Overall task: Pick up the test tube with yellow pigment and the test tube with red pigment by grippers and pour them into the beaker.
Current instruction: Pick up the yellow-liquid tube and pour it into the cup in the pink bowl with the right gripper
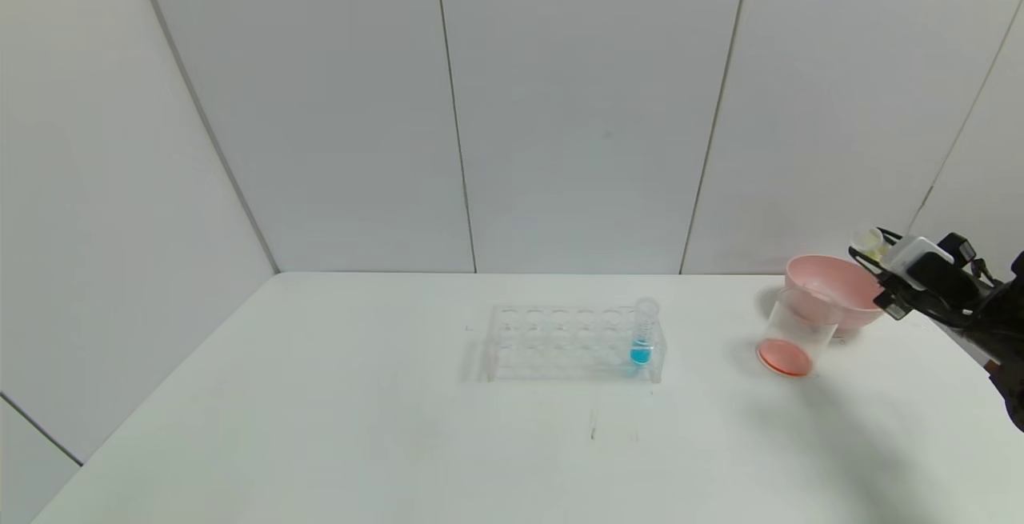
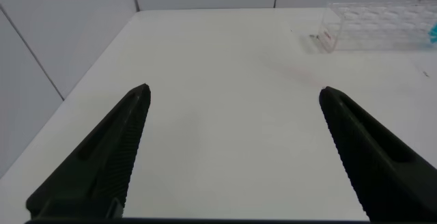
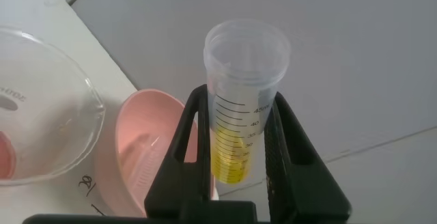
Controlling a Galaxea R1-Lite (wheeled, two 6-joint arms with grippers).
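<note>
My right gripper (image 1: 878, 250) is shut on the test tube with yellow pigment (image 1: 870, 240) and holds it in the air by the pink bowl's far right rim, right of the beaker (image 1: 794, 334). In the right wrist view the tube (image 3: 240, 132) sits between the fingers (image 3: 188, 142), its yellow liquid at the rounded bottom, open mouth away from the wrist. The beaker, also in the right wrist view (image 3: 48, 125), holds orange-red liquid at its bottom. No tube with red liquid shows. My left gripper (image 2: 234, 91) is open and empty over bare table, out of the head view.
The pink bowl (image 1: 832, 288) stands just behind the beaker; something clear and ribbed lies inside it (image 3: 145, 166). A clear rack (image 1: 572, 342) stands mid-table with a blue-liquid tube (image 1: 643, 332) at its right end. The table's right edge is close to the right arm.
</note>
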